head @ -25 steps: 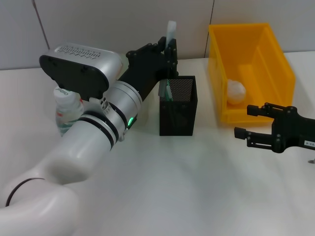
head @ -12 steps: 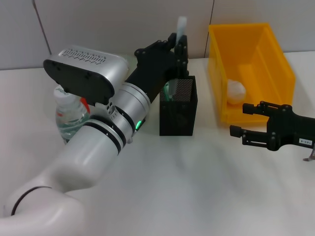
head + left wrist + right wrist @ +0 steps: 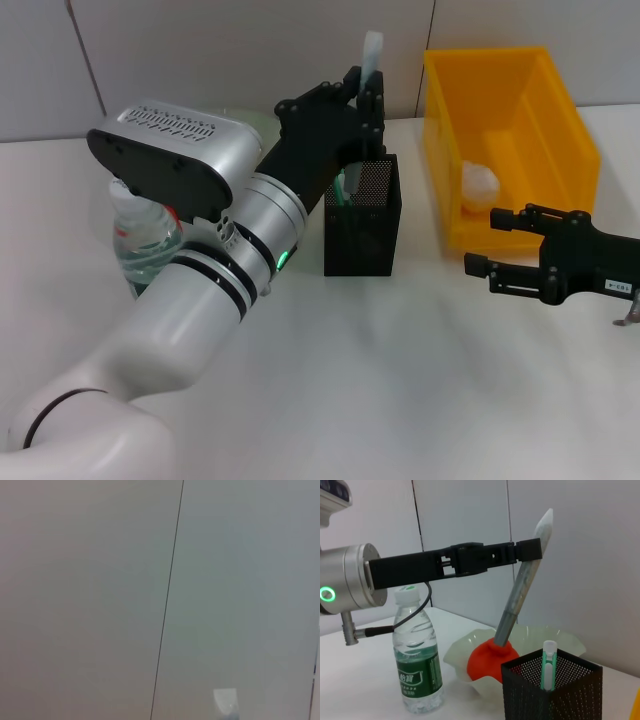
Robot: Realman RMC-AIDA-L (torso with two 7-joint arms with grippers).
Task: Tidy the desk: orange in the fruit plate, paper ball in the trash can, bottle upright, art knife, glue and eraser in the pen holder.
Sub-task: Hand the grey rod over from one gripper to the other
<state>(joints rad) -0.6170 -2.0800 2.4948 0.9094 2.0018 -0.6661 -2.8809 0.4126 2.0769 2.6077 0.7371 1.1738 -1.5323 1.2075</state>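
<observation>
My left gripper (image 3: 364, 92) is shut on the glue (image 3: 372, 48), a grey-silver stick held tilted over the black mesh pen holder (image 3: 362, 215). In the right wrist view the glue (image 3: 520, 587) ends just above the pen holder (image 3: 555, 692) rim. The mint-green art knife (image 3: 548, 667) stands inside. The orange (image 3: 485, 664) lies in the pale green fruit plate (image 3: 462, 647). The bottle (image 3: 142, 235) stands upright. The paper ball (image 3: 478, 185) lies in the yellow trash can (image 3: 530, 95). My right gripper (image 3: 484, 241) is open and holds nothing, in front of the can. The eraser is out of view.
My left arm's thick white forearm (image 3: 190, 330) crosses the table's left half and hides much of what lies behind it. A grey panelled wall (image 3: 100, 580) closes the back of the table. White tabletop (image 3: 400, 380) stretches in front of the pen holder.
My left gripper has carried the glue to the right and slightly up, over the pen holder. My right gripper has drifted a little to the left.
</observation>
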